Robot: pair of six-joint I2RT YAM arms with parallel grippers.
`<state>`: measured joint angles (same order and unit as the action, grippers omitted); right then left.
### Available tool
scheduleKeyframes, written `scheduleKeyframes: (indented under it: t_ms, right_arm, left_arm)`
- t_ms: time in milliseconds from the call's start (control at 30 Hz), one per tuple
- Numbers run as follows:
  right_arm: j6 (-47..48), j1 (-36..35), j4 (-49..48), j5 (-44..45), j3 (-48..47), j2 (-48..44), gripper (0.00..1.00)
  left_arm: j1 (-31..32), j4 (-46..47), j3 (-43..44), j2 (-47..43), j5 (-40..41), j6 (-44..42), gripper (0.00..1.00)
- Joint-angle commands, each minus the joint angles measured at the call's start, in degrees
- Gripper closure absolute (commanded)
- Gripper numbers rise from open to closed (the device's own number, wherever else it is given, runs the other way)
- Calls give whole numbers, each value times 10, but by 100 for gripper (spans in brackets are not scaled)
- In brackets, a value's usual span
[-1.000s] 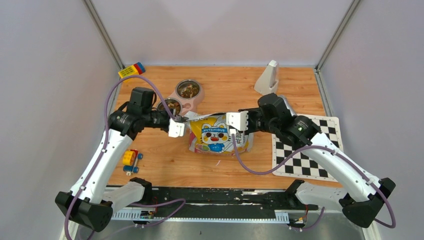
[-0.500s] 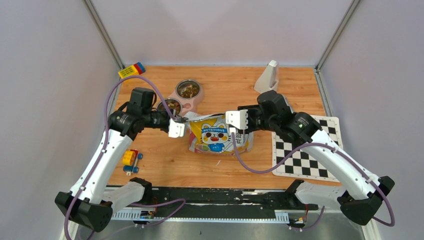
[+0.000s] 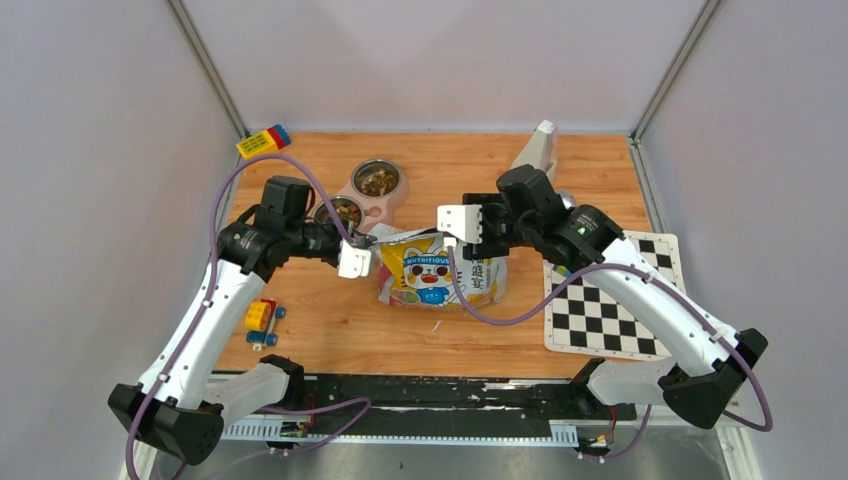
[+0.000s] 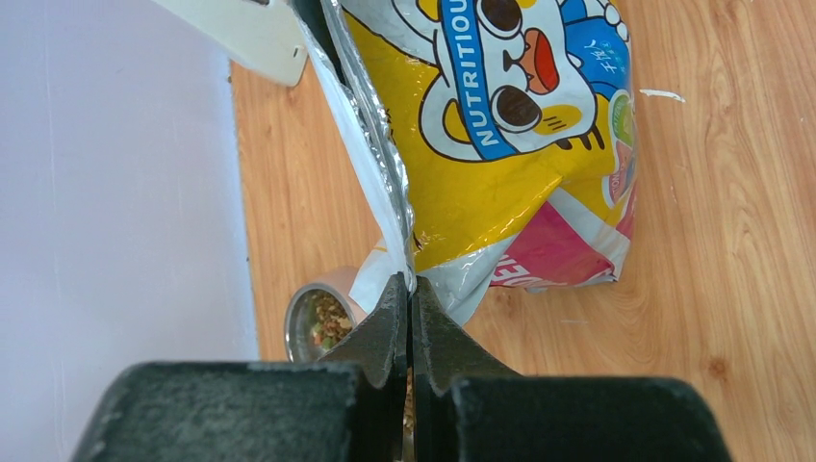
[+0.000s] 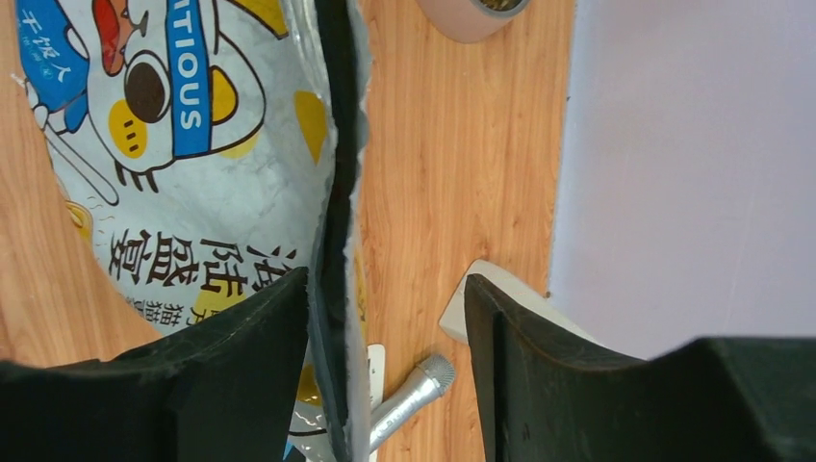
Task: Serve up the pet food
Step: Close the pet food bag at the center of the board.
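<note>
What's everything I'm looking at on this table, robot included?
Pet food bag: one, yellow and white, table centre.
Kibble: many pieces, brown, in both bowls.
Double bowl: one, pink with steel cups, behind the bag.
Toy block: one, yellow, blue, red, back left corner.
Toy car: one, yellow and blue, near left.
Wedge-shaped stand: one, white, back right.
Checkerboard: one, black and white, right side.
Table: one, wooden.
Left claw: one, black, shut on the bag's edge.
Right claw: one, black, open beside the bag's edge.
</note>
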<state>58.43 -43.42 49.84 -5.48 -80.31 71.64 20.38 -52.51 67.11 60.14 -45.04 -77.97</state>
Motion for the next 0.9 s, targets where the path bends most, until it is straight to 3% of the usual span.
scheduleKeyframes:
  t_ms: [0, 167, 367, 433, 533, 600, 700, 867]
  right_arm:
    - [-20, 0, 15, 1, -18, 4, 44]
    - [-31, -9, 12, 10, -9, 4, 77]
    - [-18, -23, -17, 29, 8, -20, 95]
    - [-9, -24, -14, 29, 13, -30, 91]
    - [3, -24, 2, 17, 31, -46, 61]
    - [8, -24, 2, 11, 48, -52, 54]
    - [7, -25, -11, 15, 66, -53, 54]
    - [2, -30, -37, 16, 60, -53, 64]
  left_arm:
    - [6, -31, -2, -9, 2, -6, 100]
    - [7, -29, -3, -9, -1, -2, 100]
    - [7, -29, -5, -7, -5, -1, 100]
    - [8, -31, -8, -7, -2, -4, 100]
    - [11, -31, -16, -10, 17, -16, 100]
    - [15, -32, -23, -12, 29, -24, 100]
    - [20, -32, -31, -11, 35, -30, 100]
    - [23, -32, -25, -10, 34, -25, 100]
